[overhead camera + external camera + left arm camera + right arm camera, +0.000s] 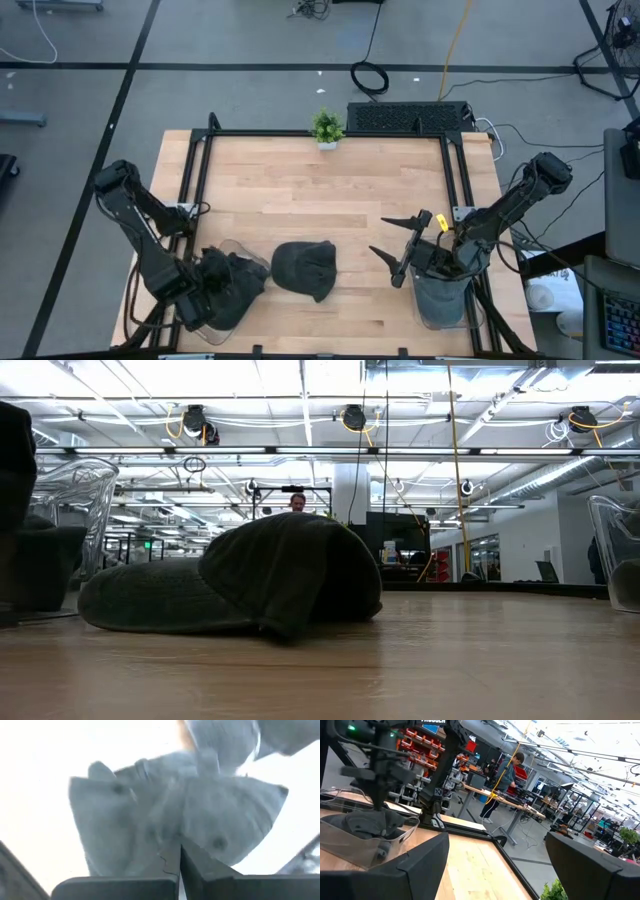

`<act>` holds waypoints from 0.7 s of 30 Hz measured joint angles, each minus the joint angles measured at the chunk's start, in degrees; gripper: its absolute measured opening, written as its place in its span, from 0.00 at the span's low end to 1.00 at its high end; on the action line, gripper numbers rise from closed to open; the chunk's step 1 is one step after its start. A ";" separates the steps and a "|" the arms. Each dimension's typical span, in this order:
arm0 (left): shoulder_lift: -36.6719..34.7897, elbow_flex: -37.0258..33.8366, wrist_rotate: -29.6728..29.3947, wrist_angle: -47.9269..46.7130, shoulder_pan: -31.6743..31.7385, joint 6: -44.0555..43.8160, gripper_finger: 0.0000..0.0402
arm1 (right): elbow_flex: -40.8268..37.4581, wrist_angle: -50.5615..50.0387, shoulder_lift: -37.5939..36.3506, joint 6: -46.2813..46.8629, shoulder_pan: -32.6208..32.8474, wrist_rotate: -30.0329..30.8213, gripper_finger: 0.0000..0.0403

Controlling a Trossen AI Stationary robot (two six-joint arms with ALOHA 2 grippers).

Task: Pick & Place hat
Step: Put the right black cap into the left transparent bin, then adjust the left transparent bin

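Note:
A dark grey hat (305, 268) lies crown up on the wooden table's middle, also in the low view (250, 575). At the near left stands a clear container (232, 245) holding more dark hats. My left gripper (213, 292) points steeply down into it, shut on the cloth of a grey hat (140, 810). My right gripper (377, 235) hovers open and level above the table's right side, next to a second clear container (440, 305); nothing is between its fingers (495, 870). My left gripper pinches the grey hat's crown cloth (172, 837) between its two shut fingers, coming from above and pointing steeply down. The hat spreads out below the fingertips. In the right wrist view its lower part (370, 827) sits inside the clear container.
A small potted plant (326, 127) stands at the table's far edge. A black frame (200, 170) borders the table's left, far and right sides. People stand in the room beyond (505, 780). Bare wood lies between the middle hat and my right gripper.

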 joint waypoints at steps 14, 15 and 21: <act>-1.44 -4.22 -2.29 -7.64 12.58 7.99 0.00 | 0.00 -0.46 0.00 0.00 0.02 0.00 0.79; -1.44 -4.92 -1.82 -7.57 13.47 7.97 0.00 | 0.00 -0.46 0.00 0.00 0.02 0.00 0.79; -1.44 -10.01 2.68 -3.67 18.08 9.02 0.00 | 0.00 -0.44 0.00 0.00 0.00 0.01 0.79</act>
